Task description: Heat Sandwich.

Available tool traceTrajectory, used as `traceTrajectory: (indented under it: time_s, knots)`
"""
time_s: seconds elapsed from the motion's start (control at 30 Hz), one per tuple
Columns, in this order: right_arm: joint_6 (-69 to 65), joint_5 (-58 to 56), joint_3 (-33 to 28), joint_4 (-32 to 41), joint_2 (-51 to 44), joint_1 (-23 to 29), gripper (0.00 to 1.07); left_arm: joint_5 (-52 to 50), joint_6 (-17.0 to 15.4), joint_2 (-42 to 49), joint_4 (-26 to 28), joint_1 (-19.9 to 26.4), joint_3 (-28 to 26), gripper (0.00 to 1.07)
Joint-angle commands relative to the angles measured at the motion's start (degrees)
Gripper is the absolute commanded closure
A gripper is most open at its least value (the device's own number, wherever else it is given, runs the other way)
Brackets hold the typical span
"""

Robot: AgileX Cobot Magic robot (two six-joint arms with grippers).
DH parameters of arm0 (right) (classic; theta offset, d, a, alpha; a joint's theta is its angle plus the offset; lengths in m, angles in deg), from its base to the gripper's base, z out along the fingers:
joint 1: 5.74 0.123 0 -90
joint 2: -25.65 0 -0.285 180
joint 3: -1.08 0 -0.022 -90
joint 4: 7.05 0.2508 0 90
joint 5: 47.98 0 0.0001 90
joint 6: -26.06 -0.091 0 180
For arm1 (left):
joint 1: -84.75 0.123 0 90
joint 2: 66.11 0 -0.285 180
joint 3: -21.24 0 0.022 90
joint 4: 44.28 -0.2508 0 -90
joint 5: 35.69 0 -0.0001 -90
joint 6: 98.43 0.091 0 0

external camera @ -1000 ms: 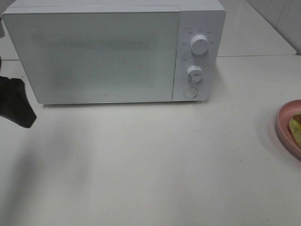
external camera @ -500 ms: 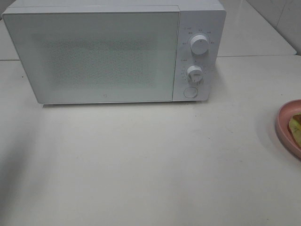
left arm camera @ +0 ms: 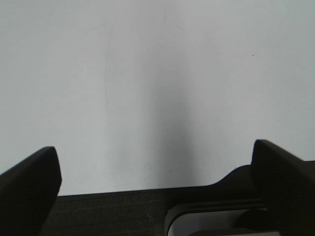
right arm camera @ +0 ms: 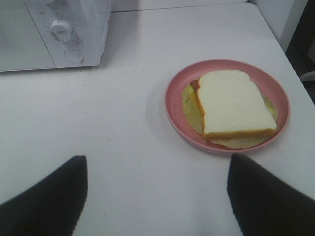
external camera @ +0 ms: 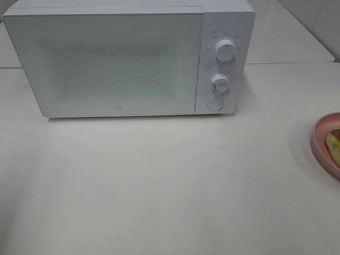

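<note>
At three o'clock on the white surface [external camera: 175,180], the sandwich [right arm camera: 234,105] lies on a pink plate [right arm camera: 173,105], clear of the closed microwave [external camera: 106,64]. Both the left end effector [left arm camera: 157,162] and right end effector [right arm camera: 157,191] gape open, empty.

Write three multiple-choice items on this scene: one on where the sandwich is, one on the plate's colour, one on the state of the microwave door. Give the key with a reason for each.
1. Where is the sandwich?
A. Inside the microwave
B. On the plate, to the right of the microwave
C. Between the right tool's fingers

2. What colour is the plate?
A. Pink
B. Blue
C. White

3. How is the microwave door?
A. Wide open
B. Taken off
C. Shut

Key:
1 B, the right wrist view shows it lying on the plate on the table, with the microwave off to the side.
2 A, its rim is plainly pink in both views.
3 C, the door sits flush with the control panel in the high view.
</note>
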Motion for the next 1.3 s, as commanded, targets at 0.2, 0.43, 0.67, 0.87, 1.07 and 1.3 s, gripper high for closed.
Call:
traceTrajectory:
  time_s: [0.2,0.43,0.67,0.87,1.07,1.3]
  knots:
    - [0.3,0.5,-0.2,-0.1,-1.5,-0.4,0.32,-1.0,-0.5,11.1,0.3,0.1,5.9,0.07]
    - [0.3,0.5,-0.2,-0.1,-1.5,-0.4,0.32,-4.3,-0.5,18.6,1.0,0.1,10.5,0.07]
    - [0.3,0.5,-0.2,-0.1,-1.5,-0.4,0.32,-4.1,-0.5,23.9,0.9,-0.6,10.8,0.07]
    - [0.3,0.5,-0.2,-0.1,-1.5,-0.4,0.32,-4.1,-0.5,29.9,0.6,-3.7,10.8,0.07]
    - [0.3,0.5,-0.2,-0.1,-1.5,-0.4,0.32,-4.2,-0.5,36.6,0.6,-4.0,10.8,0.07]
    - [0.3,0.5,-0.2,-0.1,-1.5,-0.4,0.32,-4.2,-0.5,39.5,0.8,-4.0,10.8,0.07]
